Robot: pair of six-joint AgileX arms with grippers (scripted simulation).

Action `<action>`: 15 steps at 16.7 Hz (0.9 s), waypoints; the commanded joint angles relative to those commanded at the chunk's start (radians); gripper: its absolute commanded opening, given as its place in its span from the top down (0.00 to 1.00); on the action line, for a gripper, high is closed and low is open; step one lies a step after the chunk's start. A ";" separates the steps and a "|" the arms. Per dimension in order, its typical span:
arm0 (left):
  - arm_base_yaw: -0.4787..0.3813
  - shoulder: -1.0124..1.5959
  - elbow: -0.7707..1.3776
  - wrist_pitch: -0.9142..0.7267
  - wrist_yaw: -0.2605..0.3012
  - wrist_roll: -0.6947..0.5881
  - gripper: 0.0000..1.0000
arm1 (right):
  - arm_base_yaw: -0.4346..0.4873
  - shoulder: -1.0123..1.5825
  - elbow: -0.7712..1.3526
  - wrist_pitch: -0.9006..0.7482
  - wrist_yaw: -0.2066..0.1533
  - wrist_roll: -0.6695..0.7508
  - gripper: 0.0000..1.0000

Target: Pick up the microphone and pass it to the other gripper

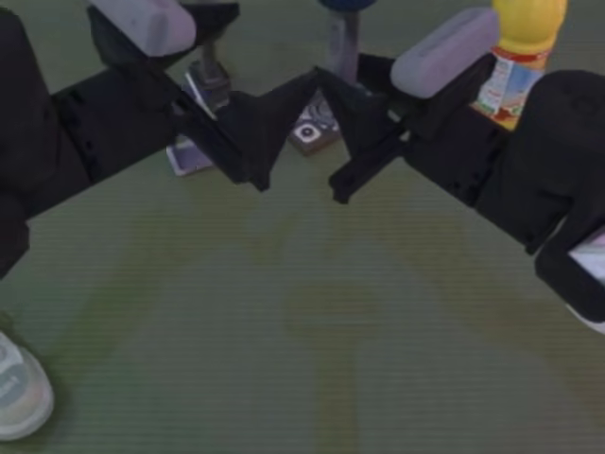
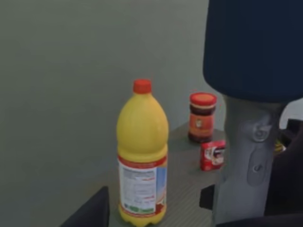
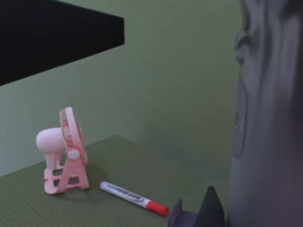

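The black right gripper, with the left (image 1: 301,95) one open beside it, is clamping the navy-headed grey metal microphone (image 1: 342,43) above the desk.

microphone handle (image 2: 246,161): smooth grey metal, dull sheen
microphone head (image 2: 253,45): matt navy foam
table (image 1: 312,322): matt green, finely ribbed like cloth
bottle (image 2: 142,151): glossy yellow plastic, paper label (at 1 o'clock on the table)
fan (image 3: 64,151): smooth pink plastic
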 joint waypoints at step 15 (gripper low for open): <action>-0.118 0.316 0.229 0.082 -0.113 -0.002 0.23 | 0.000 0.000 0.000 0.000 0.000 0.000 1.00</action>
